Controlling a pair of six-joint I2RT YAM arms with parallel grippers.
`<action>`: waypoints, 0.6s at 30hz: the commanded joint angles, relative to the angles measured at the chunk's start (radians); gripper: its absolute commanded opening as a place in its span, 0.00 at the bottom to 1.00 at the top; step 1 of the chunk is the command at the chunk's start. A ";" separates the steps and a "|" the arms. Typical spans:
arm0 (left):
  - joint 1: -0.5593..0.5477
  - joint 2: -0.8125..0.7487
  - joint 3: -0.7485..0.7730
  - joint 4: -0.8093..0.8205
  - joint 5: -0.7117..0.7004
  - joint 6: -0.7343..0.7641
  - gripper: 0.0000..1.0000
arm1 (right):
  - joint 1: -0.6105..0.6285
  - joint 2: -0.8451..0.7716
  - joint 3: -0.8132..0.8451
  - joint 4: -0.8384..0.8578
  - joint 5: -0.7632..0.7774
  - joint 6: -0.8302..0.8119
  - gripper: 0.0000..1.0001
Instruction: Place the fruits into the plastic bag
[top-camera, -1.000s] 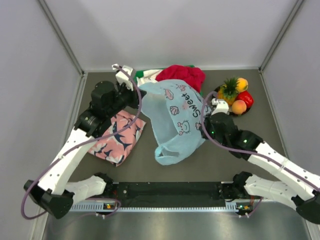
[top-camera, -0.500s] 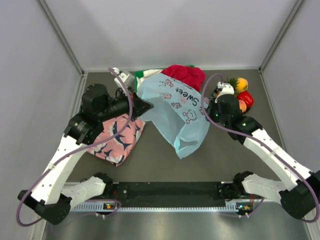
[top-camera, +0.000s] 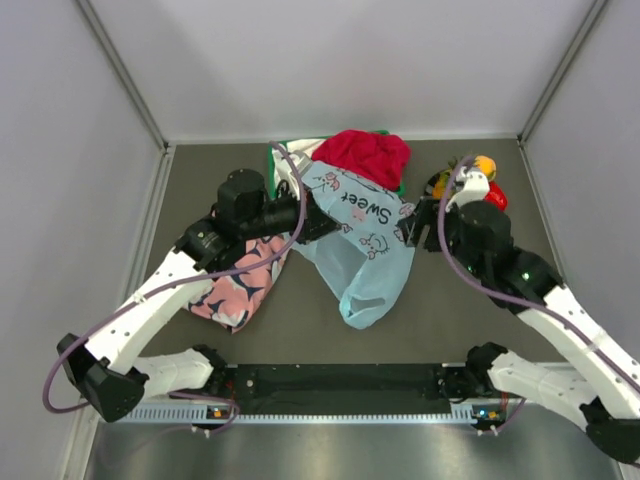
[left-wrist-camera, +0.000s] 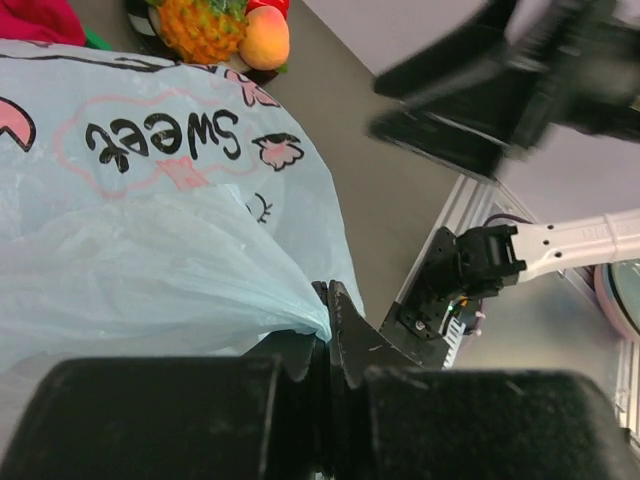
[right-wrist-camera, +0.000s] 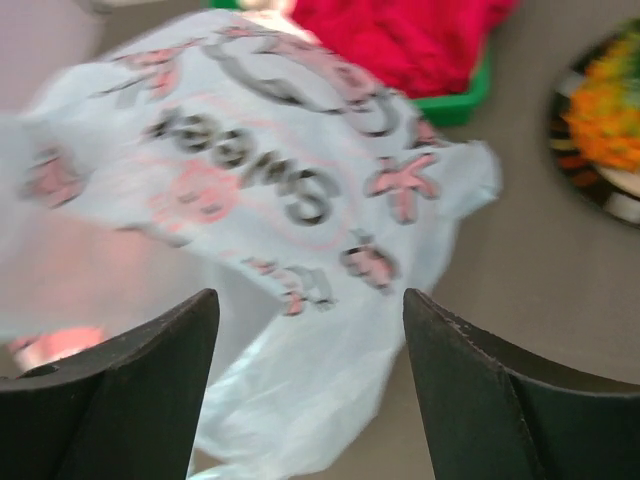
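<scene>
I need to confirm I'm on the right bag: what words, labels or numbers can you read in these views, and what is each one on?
"Sweet": printed on the light-blue plastic bag; upside down in the left wrist view, blurred in the right wrist view.
No other words, labels or numbers can be read in any view.

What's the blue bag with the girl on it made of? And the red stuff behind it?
The blue bag looks like thin plastic film: faintly glossy, see-through, gathered into fine crinkles. The red pile looks like soft matte cloth, from its rumpled folds, probably clothes.
</scene>
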 joint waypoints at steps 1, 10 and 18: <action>-0.003 -0.001 0.052 0.110 -0.029 0.040 0.00 | 0.186 -0.085 -0.032 0.035 0.019 0.106 0.74; -0.005 0.016 0.076 0.087 -0.038 0.063 0.00 | 0.576 0.177 -0.024 0.063 0.157 0.226 0.75; -0.005 -0.006 0.076 0.067 -0.075 0.092 0.00 | 0.728 0.307 0.082 -0.003 0.289 0.320 0.75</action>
